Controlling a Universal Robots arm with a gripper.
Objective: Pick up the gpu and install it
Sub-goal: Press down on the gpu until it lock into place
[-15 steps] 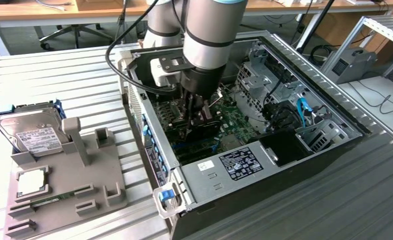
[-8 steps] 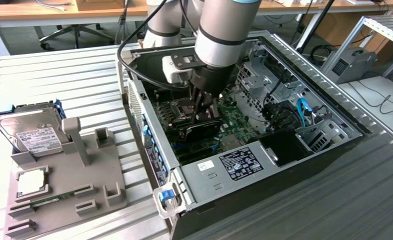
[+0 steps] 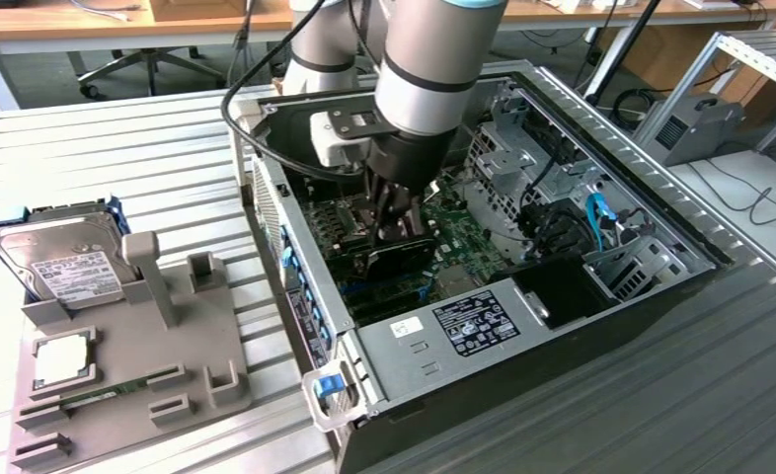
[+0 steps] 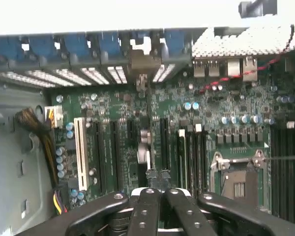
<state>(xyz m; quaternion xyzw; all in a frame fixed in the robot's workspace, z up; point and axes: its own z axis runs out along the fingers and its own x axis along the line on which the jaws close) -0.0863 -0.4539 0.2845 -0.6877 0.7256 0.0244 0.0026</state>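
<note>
Now: slatted metal bench (image 3: pixel 124 148) | open black computer case (image 3: pixel 652 286), green board (image 4: pixel 211 103) inside | grey moulded tray (image 3: pixel 138 375) beside it, silver hard drive (image 3: pixel 59 259) upright | black hand (image 4: pixel 157 179) shut above thin black gpu (image 4: pixel 146 147), edge-on in the board's slots.

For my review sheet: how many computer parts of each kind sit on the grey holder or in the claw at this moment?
hard drive, on the grey holder: 1
silver square chip, on the holder: 1
green memory stick, on the holder: 1
Total: 3
</note>
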